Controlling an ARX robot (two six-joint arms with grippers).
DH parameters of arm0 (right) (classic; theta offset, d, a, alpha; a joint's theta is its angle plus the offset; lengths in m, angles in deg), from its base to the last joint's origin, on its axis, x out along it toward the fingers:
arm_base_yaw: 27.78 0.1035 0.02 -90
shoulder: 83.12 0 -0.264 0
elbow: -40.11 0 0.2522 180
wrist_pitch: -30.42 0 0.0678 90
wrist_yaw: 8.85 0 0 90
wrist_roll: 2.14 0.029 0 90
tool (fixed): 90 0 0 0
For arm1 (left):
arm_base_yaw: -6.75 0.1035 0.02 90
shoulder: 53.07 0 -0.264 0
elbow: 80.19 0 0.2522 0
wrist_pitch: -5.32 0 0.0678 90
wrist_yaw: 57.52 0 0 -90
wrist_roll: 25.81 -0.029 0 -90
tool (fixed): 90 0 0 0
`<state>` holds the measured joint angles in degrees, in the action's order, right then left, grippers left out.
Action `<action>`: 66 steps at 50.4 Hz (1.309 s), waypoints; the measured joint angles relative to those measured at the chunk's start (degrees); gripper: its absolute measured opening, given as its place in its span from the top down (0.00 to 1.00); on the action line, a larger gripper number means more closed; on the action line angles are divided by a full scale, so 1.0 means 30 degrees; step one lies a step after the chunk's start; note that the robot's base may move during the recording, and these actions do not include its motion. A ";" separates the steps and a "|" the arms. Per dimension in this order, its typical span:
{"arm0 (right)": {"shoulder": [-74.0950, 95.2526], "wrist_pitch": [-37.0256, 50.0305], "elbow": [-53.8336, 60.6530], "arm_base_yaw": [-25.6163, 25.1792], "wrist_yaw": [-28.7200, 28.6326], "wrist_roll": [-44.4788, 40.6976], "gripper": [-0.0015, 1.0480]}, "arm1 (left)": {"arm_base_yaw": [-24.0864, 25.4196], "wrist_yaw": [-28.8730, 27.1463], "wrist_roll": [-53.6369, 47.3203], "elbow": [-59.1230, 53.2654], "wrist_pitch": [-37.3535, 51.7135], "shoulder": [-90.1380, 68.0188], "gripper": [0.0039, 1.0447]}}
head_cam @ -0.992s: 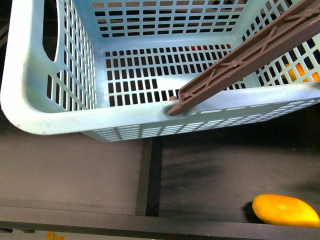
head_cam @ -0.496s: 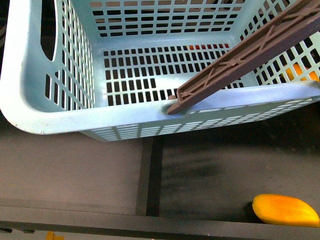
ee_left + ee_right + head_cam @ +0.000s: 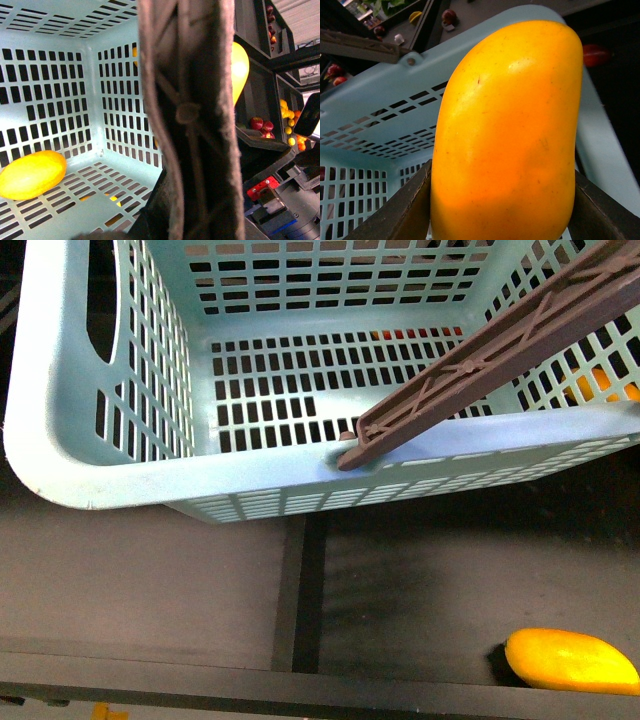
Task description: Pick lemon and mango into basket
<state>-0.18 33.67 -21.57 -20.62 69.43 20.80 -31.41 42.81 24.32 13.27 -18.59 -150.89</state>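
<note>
The light-blue basket [image 3: 250,475] hangs tilted over a dark shelf, and its brown handle [image 3: 480,365] crosses it from the upper right. My left gripper [image 3: 190,210] is shut on the handle [image 3: 190,100]; its fingers are mostly hidden behind it. A yellow oval fruit [image 3: 32,174], which looks like the lemon, lies on the basket floor against a wall. My right gripper [image 3: 502,200] is shut on the mango [image 3: 507,130], held upright between both fingers [image 3: 402,212] just over the basket rim [image 3: 380,95]. The mango also shows behind the handle in the left wrist view [image 3: 241,70].
A second mango [image 3: 570,660] lies on the dark shelf at the front right, below the basket. A shelf divider [image 3: 297,590] runs down the middle. Oranges [image 3: 600,380] show through the basket's right wall. Bins with red fruit [image 3: 262,123] and yellow fruit [image 3: 290,117] stand beside it.
The basket rocked slightly to the left and back to nearly where it was. The mango on the shelf has not moved.
</note>
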 joint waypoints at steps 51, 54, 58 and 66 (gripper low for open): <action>-0.9020 0.8313 1.1570 -0.2368 0.3920 -0.7453 0.97 | -0.0015 0.0007 0.0000 -0.0007 -0.0015 -0.0073 0.96; -0.9726 0.8255 1.2116 -0.2361 0.3905 -0.7533 0.98 | -0.0015 -0.0051 -0.0022 -0.0007 -0.0015 -0.0073 0.96; -1.0652 0.7992 1.2779 -0.2368 0.3912 -0.7548 0.98 | 0.0007 -0.0080 -0.0029 -0.0007 -0.0015 -0.0073 0.96; -1.2400 0.7206 1.3784 -0.2368 0.3912 -0.7548 0.98 | 0.0000 -0.0044 -0.0022 -0.0007 -0.0015 -0.0073 0.96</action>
<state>-37.39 55.29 19.78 -27.72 81.16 -1.84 -31.41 42.68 24.25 13.25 -18.63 -151.11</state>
